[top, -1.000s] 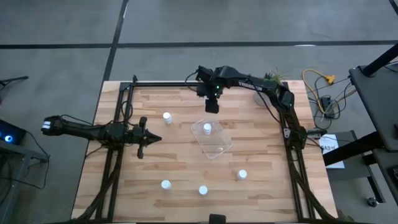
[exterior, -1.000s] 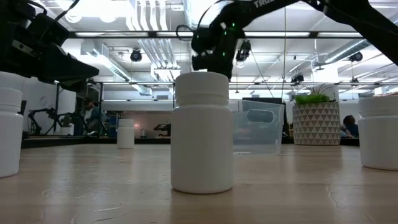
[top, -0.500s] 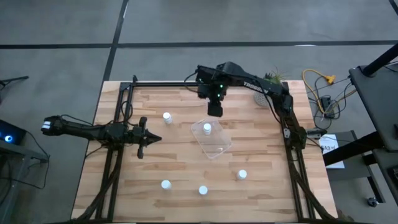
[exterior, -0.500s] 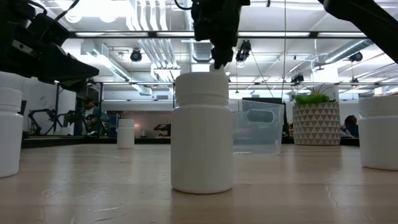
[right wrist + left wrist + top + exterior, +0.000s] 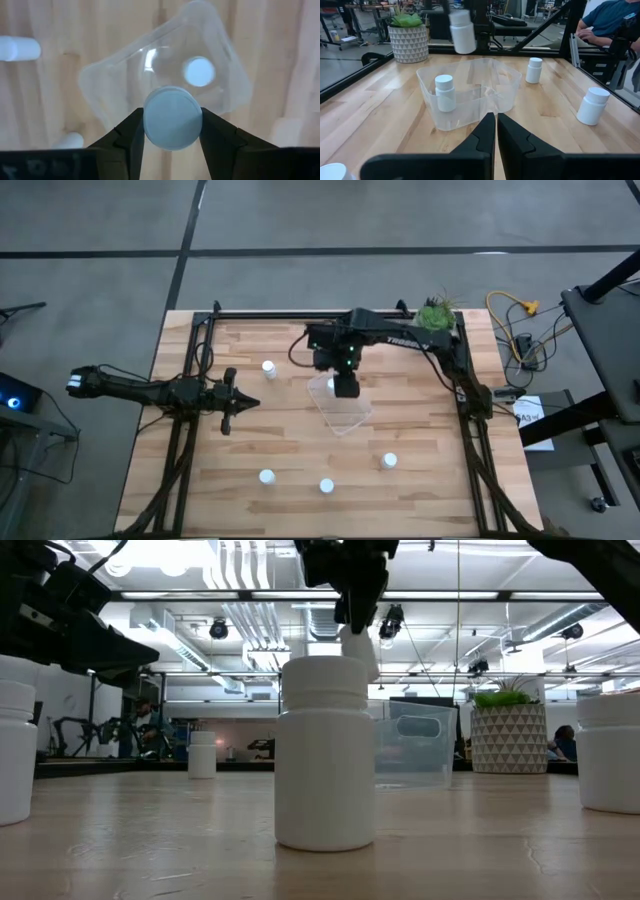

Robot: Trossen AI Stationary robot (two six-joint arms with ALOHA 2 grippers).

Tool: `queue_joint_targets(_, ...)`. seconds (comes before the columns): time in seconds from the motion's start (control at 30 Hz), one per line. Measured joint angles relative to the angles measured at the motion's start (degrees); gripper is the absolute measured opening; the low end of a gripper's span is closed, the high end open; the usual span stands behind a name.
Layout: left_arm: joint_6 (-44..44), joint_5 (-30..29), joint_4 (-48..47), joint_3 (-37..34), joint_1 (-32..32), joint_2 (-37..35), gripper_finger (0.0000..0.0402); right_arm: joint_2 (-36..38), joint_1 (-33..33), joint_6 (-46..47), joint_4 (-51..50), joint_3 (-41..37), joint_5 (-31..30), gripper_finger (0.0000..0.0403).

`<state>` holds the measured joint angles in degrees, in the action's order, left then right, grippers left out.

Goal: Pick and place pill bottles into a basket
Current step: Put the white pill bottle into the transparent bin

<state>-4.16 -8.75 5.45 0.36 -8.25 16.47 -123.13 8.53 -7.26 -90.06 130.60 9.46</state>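
**Bottle poised above the tub**

Right gripper (image 5: 345, 383) hangs just above centre in the high view, over the upper end of the basket (image 5: 346, 409), its fingers clamped on a pill bottle (image 5: 462, 32) held in the air. The right wrist view looks straight down past that bottle's cap at the tub, where another bottle (image 5: 199, 71) already stands. Four more bottles wait on the table (image 5: 280, 440): one (image 5: 268, 367) left of the tub and three along the lower part of the frame (image 5: 266, 476), (image 5: 326, 485), (image 5: 389, 461).

Judged from here, the held bottle hangs near the tub's rim rather than over its middle, so a release now might clip the wall, bounce out, or topple the bottle already standing inside.

Left gripper (image 5: 240, 402) rests at mid-left, fingers pressed together and empty.

Pale wood planks form the tabletop, framed by dark rails. A potted plant (image 5: 433, 313) sits at its upper right corner. Beyond lies a workshop hall with ceiling lights, and a seated person (image 5: 607, 20) shows in the left wrist view.
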Motion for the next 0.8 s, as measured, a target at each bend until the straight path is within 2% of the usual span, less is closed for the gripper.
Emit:
queue_joint_targets(0.17, 0.00, 0.02, -0.12, 0.00, 0.00, 0.00, 0.0000, 0.08, -2.56, 2.80, 0.41, -1.35, -1.11, 0.0142)
queue_joint_targets(0.37, 0.00, 0.04, -1.76, 0.00, 0.00, 0.02, 0.0000, 0.13, -4.41, 6.41, 1.07, -5.90, -9.41, 0.0142)
queue_joint_targets(0.5, -0.02, 0.03, -1.92, 0.00, -0.02, 0.02, 0.0000, 1.54, -4.01, 7.25, 2.35, -10.57, -11.29, 0.0142)
queue_joint_targets(0.63, 0.00, 0.03, -1.73, 0.00, -0.01, -0.04, 0.0000, 6.32, -3.45, 7.42, 6.27, -17.43, -10.93, 0.0142)
queue_joint_targets(0.8, 0.02, 0.02, -1.44, 0.00, -0.02, -0.09, 0.0000, 15.73, -3.03, 8.71, 15.06, -29.12, -10.69, 0.0142)
